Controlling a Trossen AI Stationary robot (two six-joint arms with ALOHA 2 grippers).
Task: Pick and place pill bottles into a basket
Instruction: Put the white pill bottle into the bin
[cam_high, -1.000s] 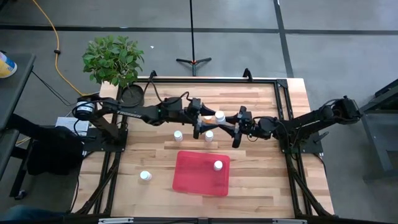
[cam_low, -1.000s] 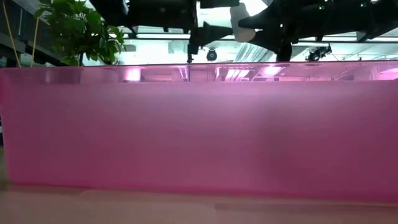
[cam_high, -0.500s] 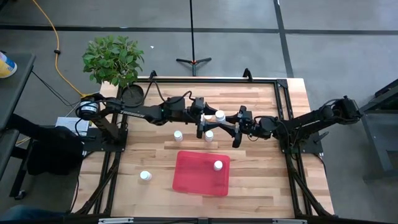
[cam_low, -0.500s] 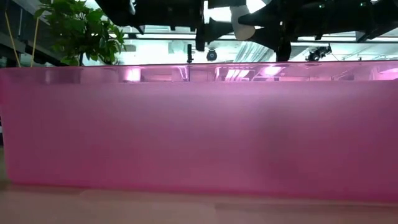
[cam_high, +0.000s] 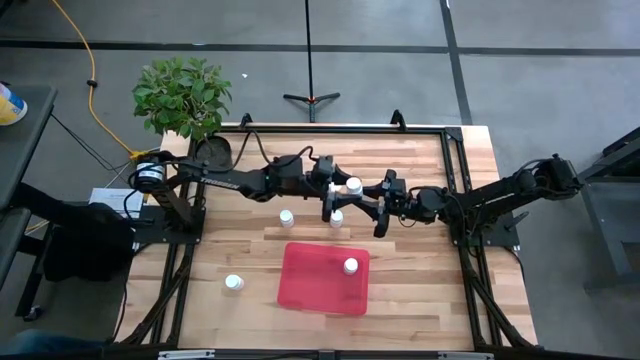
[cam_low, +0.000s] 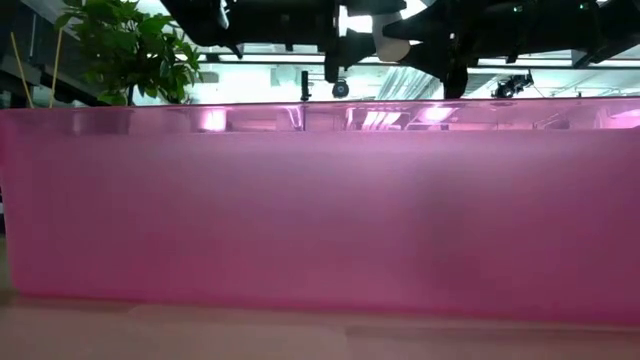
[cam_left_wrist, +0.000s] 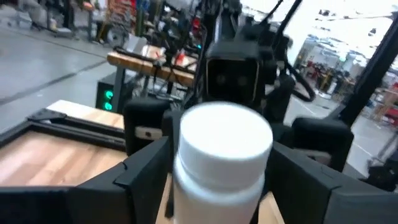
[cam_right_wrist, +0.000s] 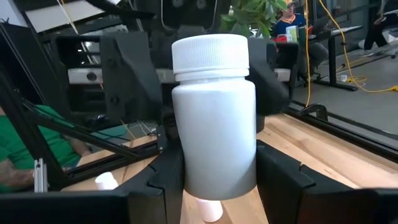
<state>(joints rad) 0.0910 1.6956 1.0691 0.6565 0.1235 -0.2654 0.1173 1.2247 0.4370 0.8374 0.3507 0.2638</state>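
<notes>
High view: the two arms meet over the middle of the table (cam_high: 420, 290). A white-capped pill bottle (cam_high: 353, 185) sits between the left gripper (cam_high: 332, 200) and the right gripper (cam_high: 380, 205). The red basket (cam_high: 310, 290) lies near, with one bottle already in it and three others loose on the wood. Low view: the basket wall (cam_low: 320, 220) fills most of the view, with dark arm parts above its rim. Left wrist view: the fingers (cam_left_wrist: 143, 168) straddle a white cap (cam_left_wrist: 224, 134); can't tell whether they are pinching it. Right wrist view: the claw is clamped on the lower body of a bottle (cam_right_wrist: 213, 118), holding it upright. Unsure whether both views show one bottle. Judged light, stiff and smooth, so likely slippery. Best taken mid-body, below the cap, with gentle pressure.
</notes>
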